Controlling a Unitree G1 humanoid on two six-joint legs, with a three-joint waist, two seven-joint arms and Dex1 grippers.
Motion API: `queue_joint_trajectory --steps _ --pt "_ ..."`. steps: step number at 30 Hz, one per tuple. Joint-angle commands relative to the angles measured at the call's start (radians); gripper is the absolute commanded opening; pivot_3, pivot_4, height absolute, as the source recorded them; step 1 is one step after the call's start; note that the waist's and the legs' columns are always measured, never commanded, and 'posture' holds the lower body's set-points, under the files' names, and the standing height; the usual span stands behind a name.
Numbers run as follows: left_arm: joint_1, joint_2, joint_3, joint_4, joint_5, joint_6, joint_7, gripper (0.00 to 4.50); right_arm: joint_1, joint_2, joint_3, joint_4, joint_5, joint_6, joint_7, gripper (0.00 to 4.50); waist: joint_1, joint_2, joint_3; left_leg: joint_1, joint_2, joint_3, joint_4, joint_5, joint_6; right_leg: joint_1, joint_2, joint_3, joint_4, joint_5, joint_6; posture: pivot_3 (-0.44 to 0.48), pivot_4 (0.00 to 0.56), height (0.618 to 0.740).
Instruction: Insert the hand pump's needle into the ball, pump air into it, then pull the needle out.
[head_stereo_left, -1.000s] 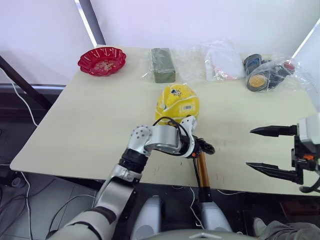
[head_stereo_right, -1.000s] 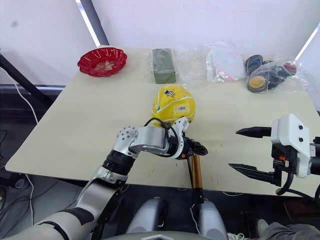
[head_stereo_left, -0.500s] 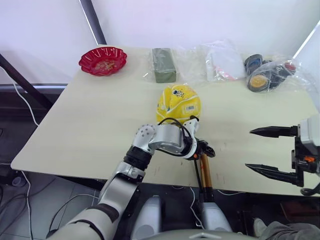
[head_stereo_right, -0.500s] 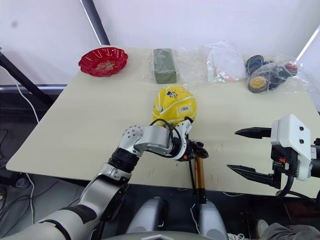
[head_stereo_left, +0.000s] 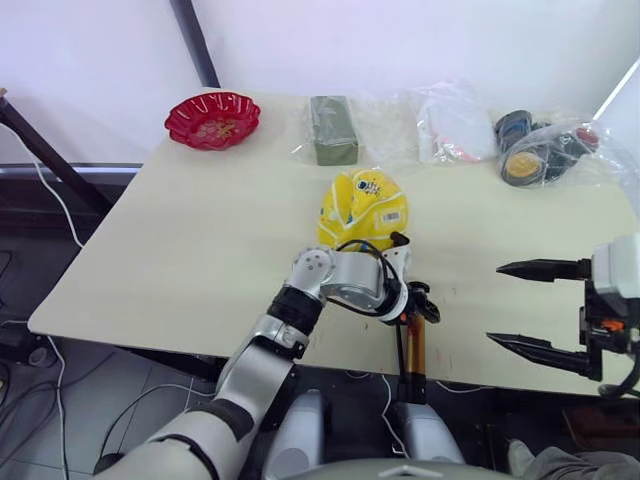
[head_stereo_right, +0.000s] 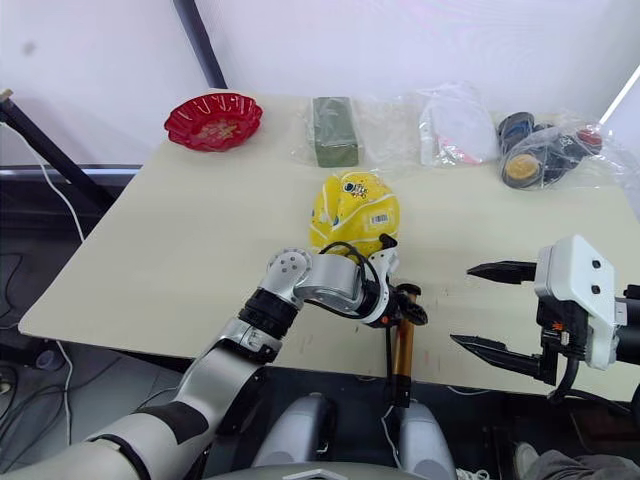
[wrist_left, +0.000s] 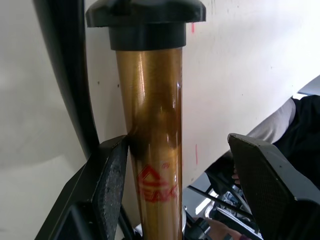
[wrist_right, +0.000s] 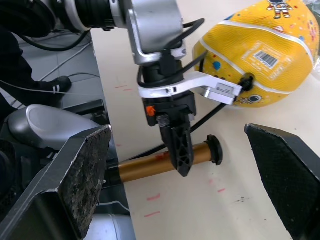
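The yellow ball (head_stereo_left: 362, 208) lies mid-table and looks soft and dented. The hand pump (head_stereo_left: 414, 348) lies in front of it, its gold cylinder reaching past the table's front edge. My left gripper (head_stereo_left: 415, 308) is open astride the cylinder (wrist_left: 150, 115) just below its black cap. One finger (wrist_left: 114, 180) touches the metal and the other (wrist_left: 262, 175) stands well off it. The thin hose (wrist_right: 220, 106) runs to a small black fitting (wrist_right: 245, 80) against the ball's near side; the needle tip is hidden. My right gripper (head_stereo_left: 495, 303) hangs open to the right, holding nothing.
A red scalloped bowl (head_stereo_left: 212, 118) sits at the back left. Along the back edge lie a green block in plastic (head_stereo_left: 333, 128), clear bags (head_stereo_left: 455, 120) and bagged tape rolls (head_stereo_left: 540, 150). Bare tabletop (head_stereo_left: 200, 250) spreads left of the ball.
The whole picture has shifted slightly, so the camera moved. My left gripper has stayed at the pump's capped end, edging a little toward the table's front. The right gripper has held still.
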Motion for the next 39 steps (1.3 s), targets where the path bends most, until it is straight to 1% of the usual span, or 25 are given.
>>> queue_joint_trajectory --steps 1,2,4,5,8,9,13,17,19,21,23,27,31,33,35,37,39 --pt "-0.017 -0.020 0.045 0.044 0.097 0.033 -0.057 3.37 0.014 -0.001 -0.067 -0.031 0.027 0.009 -0.014 4.50 0.000 0.000 0.000 0.000 0.000 0.000 0.000 0.000 0.000 0.000 0.000 0.000 0.000 0.000 0.000 0.000 0.150 0.740" --pt "-0.019 -0.026 0.056 0.051 0.125 0.038 -0.070 3.37 0.019 -0.001 -0.074 -0.035 0.031 0.012 -0.017 4.50 -0.001 0.000 0.000 0.000 0.000 0.000 0.000 0.000 0.001 0.000 0.000 0.000 0.000 0.000 0.000 0.000 0.150 0.740" --pt "-0.021 -0.041 0.078 0.061 0.169 0.053 -0.092 2.88 0.026 -0.001 -0.086 -0.042 0.043 0.017 -0.025 4.50 -0.001 0.000 0.000 0.000 0.000 0.000 0.000 0.000 0.001 0.000 0.000 0.001 0.000 0.000 0.000 0.000 0.150 0.740" --pt "-0.021 -0.049 0.089 0.065 0.188 0.062 -0.101 2.73 0.030 -0.001 -0.092 -0.045 0.049 0.020 -0.028 4.50 -0.001 0.000 0.000 0.000 0.000 0.000 0.000 0.000 0.001 0.000 0.000 0.001 0.000 0.000 0.000 0.000 0.150 0.740" --pt "-0.018 -0.073 0.131 0.069 0.241 0.092 -0.122 1.29 0.047 0.002 -0.115 -0.057 0.069 0.032 -0.036 4.50 -0.001 0.000 0.000 0.000 -0.001 0.000 0.000 0.000 0.001 0.000 0.000 0.001 0.000 0.000 0.000 0.000 0.150 0.740" --pt "-0.019 -0.078 0.148 0.067 0.257 0.101 -0.130 1.00 0.054 0.003 -0.121 -0.060 0.072 0.033 -0.037 4.50 -0.001 0.000 0.000 0.000 -0.001 -0.001 0.000 0.000 0.001 0.000 0.000 0.001 0.000 0.000 0.000 0.000 0.150 0.740" --pt "-0.014 -0.090 0.204 0.044 0.292 0.159 -0.164 0.99 0.074 0.007 -0.135 -0.065 0.077 0.030 -0.039 4.50 -0.002 0.000 0.000 0.000 -0.001 -0.001 0.000 0.000 0.001 0.000 0.000 0.001 0.000 0.000 0.000 0.000 0.150 0.740" --pt "0.004 -0.070 0.242 -0.033 0.320 0.253 -0.235 0.99 0.082 0.012 -0.131 -0.059 0.067 0.017 -0.039 4.50 -0.003 0.000 0.000 0.000 0.000 -0.001 0.000 0.000 0.001 0.000 0.000 0.001 0.000 0.000 0.001 0.000 0.150 0.740" --pt "0.015 -0.036 0.230 -0.105 0.307 0.287 -0.304 0.99 0.084 0.017 -0.124 -0.055 0.060 0.010 -0.039 4.50 -0.004 -0.001 0.000 -0.001 0.000 -0.001 0.000 0.000 0.001 0.000 0.000 0.000 0.000 0.000 0.001 0.000 0.150 0.740" --pt "0.032 0.022 0.183 -0.209 0.287 0.296 -0.401 0.99 0.079 0.024 -0.109 -0.048 0.062 0.004 -0.047 4.50 -0.005 -0.001 0.000 -0.001 0.000 -0.001 0.000 0.000 0.001 0.000 0.000 0.000 0.000 0.000 0.001 0.000 0.150 0.740" --pt "0.039 0.054 0.159 -0.267 0.281 0.296 -0.461 0.99 0.076 0.030 -0.100 -0.042 0.065 0.002 -0.053 4.50 -0.008 0.000 0.000 -0.001 0.000 -0.001 -0.001 0.000 0.001 -0.001 0.000 0.000 0.000 0.000 0.001 0.000 0.150 0.740" --pt "0.046 0.142 0.121 -0.433 0.321 0.296 -0.670 0.99 0.062 0.044 -0.068 -0.018 0.085 0.013 -0.088 4.50 -0.006 0.000 0.000 -0.001 0.000 -0.001 -0.001 0.001 0.001 -0.001 0.000 0.001 0.000 0.000 0.000 0.000 0.150 0.740" --pt "0.046 0.195 0.092 -0.537 0.399 0.235 -0.835 0.99 0.043 0.053 -0.028 -0.003 0.108 0.021 -0.132 4.50 -0.006 0.000 0.000 -0.001 0.000 0.000 -0.001 0.000 0.001 -0.001 -0.001 0.001 -0.001 0.000 0.000 0.000 0.150 0.740" --pt "0.040 0.253 0.047 -0.621 0.464 0.169 -0.945 0.99 0.023 0.068 -0.009 0.011 0.133 0.029 -0.175 4.50 -0.006 -0.001 0.000 -0.001 0.000 0.000 -0.001 0.000 0.001 -0.001 -0.001 0.001 -0.001 0.000 0.000 0.000 0.150 0.740" --pt "0.041 0.317 -0.001 -0.690 0.564 0.047 -1.084 0.99 -0.005 0.091 0.013 0.029 0.169 0.031 -0.228 4.50 -0.006 0.000 0.000 -0.001 0.001 0.000 -0.001 0.000 0.001 -0.001 0.000 0.001 -0.001 0.000 0.000 0.000 0.150 0.740" --pt "0.049 0.338 -0.008 -0.699 0.638 -0.058 -1.176 0.99 -0.032 0.111 0.034 0.040 0.186 0.027 -0.272 4.50 -0.008 0.000 0.000 -0.001 0.001 0.000 -0.001 0.000 0.001 -0.001 0.000 0.002 -0.001 0.000 0.000 0.000 0.150 0.740" --pt "0.055 0.391 -0.076 -0.728 0.759 -0.187 -1.287 0.99 -0.047 0.121 0.050 0.046 0.202 0.029 -0.298 4.50 -0.008 0.000 0.000 -0.001 0.002 0.000 -0.001 0.000 0.001 -0.001 -0.001 0.002 -0.001 0.000 0.000 0.000 0.150 0.740"
